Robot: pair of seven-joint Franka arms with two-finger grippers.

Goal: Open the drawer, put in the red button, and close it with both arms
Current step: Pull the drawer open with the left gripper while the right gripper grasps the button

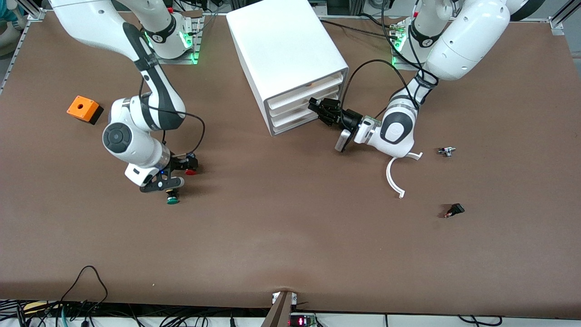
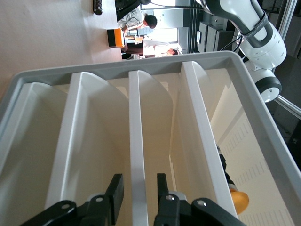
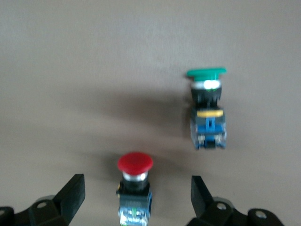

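Note:
The white cabinet (image 1: 281,50) stands at the middle of the table near the arms' bases, its four drawers pushed in. My left gripper (image 1: 314,108) is at a middle drawer (image 1: 290,111). In the left wrist view this gripper (image 2: 139,188) is open, its fingers on either side of that drawer's front lip (image 2: 137,132) with gaps both sides. The red button (image 1: 191,172) lies on the table toward the right arm's end. My right gripper (image 1: 181,172) is low over it. In the right wrist view the red button (image 3: 135,162) lies between the open fingers of this gripper (image 3: 136,184), untouched.
A green-capped switch (image 1: 172,200) lies just nearer the front camera than the red button and also shows in the right wrist view (image 3: 207,108). An orange box (image 1: 83,109), a white curved strip (image 1: 392,181) and two small parts (image 1: 446,151) (image 1: 454,210) lie on the table. An orange-tipped item (image 2: 240,200) sits in another drawer.

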